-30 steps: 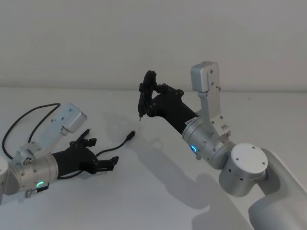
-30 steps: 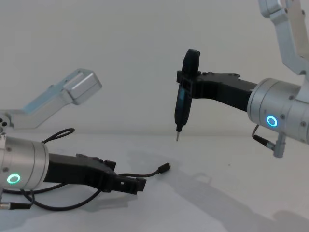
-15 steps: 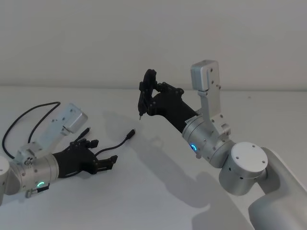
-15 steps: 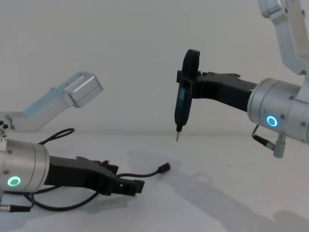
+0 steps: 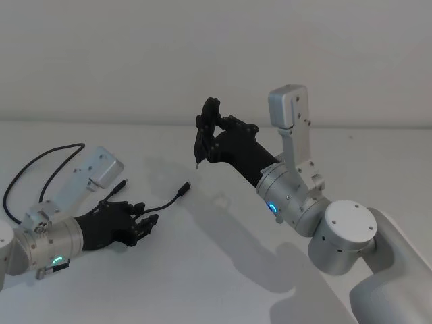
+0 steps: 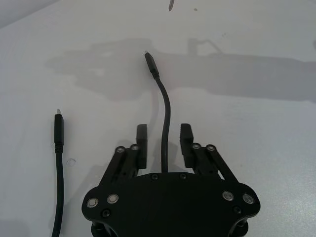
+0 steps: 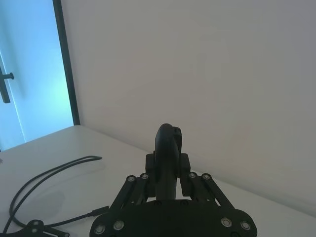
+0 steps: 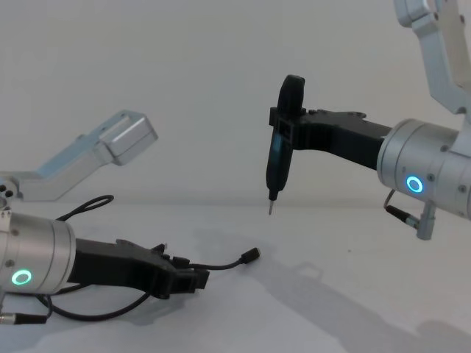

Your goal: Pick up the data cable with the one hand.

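Left wrist view: fingers (image 6: 142,143) of the left gripper (image 6: 164,132) are spread, straddling the data cable (image 6: 166,111), laid flat on the table (image 6: 256,123), so closing should trap it. Right gripper (image 8: 282,126), clamped on a pen tool (image 8: 276,165), is held high, clear.

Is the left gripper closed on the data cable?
No, the data cable lies between the left gripper's open fingers, with a gap on each side; the right gripper holds a pen-shaped tool aloft.
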Controlling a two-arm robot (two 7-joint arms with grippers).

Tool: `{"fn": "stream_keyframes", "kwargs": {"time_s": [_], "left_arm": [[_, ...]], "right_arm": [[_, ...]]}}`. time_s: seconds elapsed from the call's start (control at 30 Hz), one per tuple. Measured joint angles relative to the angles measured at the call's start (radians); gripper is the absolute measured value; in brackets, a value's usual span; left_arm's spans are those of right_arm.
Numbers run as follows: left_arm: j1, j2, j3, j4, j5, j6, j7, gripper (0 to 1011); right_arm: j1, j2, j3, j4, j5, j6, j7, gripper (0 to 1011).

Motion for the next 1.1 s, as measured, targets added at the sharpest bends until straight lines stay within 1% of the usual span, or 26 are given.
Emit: {"fn": "stream_keyframes", "kwargs": {"time_s": [0.03,0.07,0.1,0.17,0.23,0.3,0.43,0.77,1.1], "left_arm": [[0.000,0.000,0.000,0.000,0.000,0.000,0.000,397],[0.000,0.000,0.000,0.000,0.000,0.000,0.000,340],[0.000,0.000,0.000,0.000,0.000,0.000,0.000,318],[0.000,0.000,0.000,0.000,0.000,0.001,0.000,239],[0.000,0.000,0.000,0.000,0.000,0.001,0.000,203],[0.000,0.000,0.000,0.000,0.000,0.001,0.000,109],[0.000,0.000,0.000,0.000,0.000,0.001,0.000,49],[0.000,0.000,0.000,0.000,0.000,0.001,0.000,45],[0.000,0.000,0.000,0.000,0.000,0.001,0.000,45]], "right_arm": [[0.000,0.000,0.000,0.000,0.000,0.000,0.000,274],[0.000,0.000,0.000,0.000,0.000,0.000,0.000,274],[0.000,0.000,0.000,0.000,0.000,0.000,0.000,275],[0.000,-0.001,0.000,0.001,0.000,0.000,0.001,275],[0.003,-0.002,0.001,0.008,0.000,-0.002,0.004,274],[0.008,-0.005,0.001,0.019,0.000,-0.006,0.008,274],[0.018,-0.009,0.002,0.036,0.000,-0.013,0.015,275],[0.052,-0.024,0.001,0.106,-0.002,-0.032,0.039,274],[0.092,-0.039,-0.004,0.182,-0.017,-0.043,0.062,275]]}}
